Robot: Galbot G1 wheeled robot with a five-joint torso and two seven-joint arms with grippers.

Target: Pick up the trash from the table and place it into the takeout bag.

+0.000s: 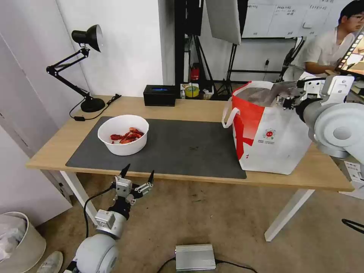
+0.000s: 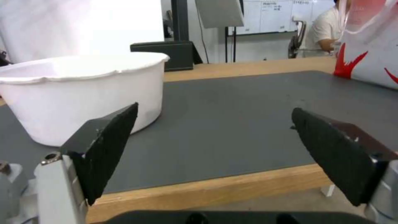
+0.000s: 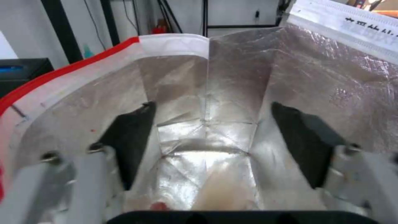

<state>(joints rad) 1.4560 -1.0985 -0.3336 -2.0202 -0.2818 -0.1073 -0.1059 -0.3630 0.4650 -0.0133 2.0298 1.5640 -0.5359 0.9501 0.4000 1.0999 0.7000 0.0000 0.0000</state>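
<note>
Right gripper (image 1: 287, 99): at about 2 o'clock in the head view, poised at the mouth of the takeout bag (image 1: 273, 140); in the right wrist view (image 3: 211, 140) its two dark fingers (image 3: 130, 137) stand spread apart with nothing between them, pointing down into the silver foil lining.
Takeout bag: upright on the right part of the surface (image 1: 197, 108), its left bottom corner on the dark grey mat (image 1: 182, 148), the rest on bare wood; red side panel faces 9 o'clock, small round red logo on the white front, one white loop handle hanging at its left edge.
Bag contents: on the foil floor a pale beige shape and a small red bit show near the gripper's base; what they are cannot be told.
Left gripper (image 1: 138, 174): at about 7 o'clock in the head view, low in front of the surface's near edge, fingers released and wide apart, empty; in the left wrist view (image 2: 213, 124) it faces the mat edge-on.
White bowl of red shells (image 1: 123, 134): on the mat's left part, at 11 o'clock from the left gripper, apart from it.
Black box (image 1: 159, 95): at the far edge of the surface, beyond the mat.
Desk lamp (image 1: 81, 68): black, at the far left corner of the surface.
</note>
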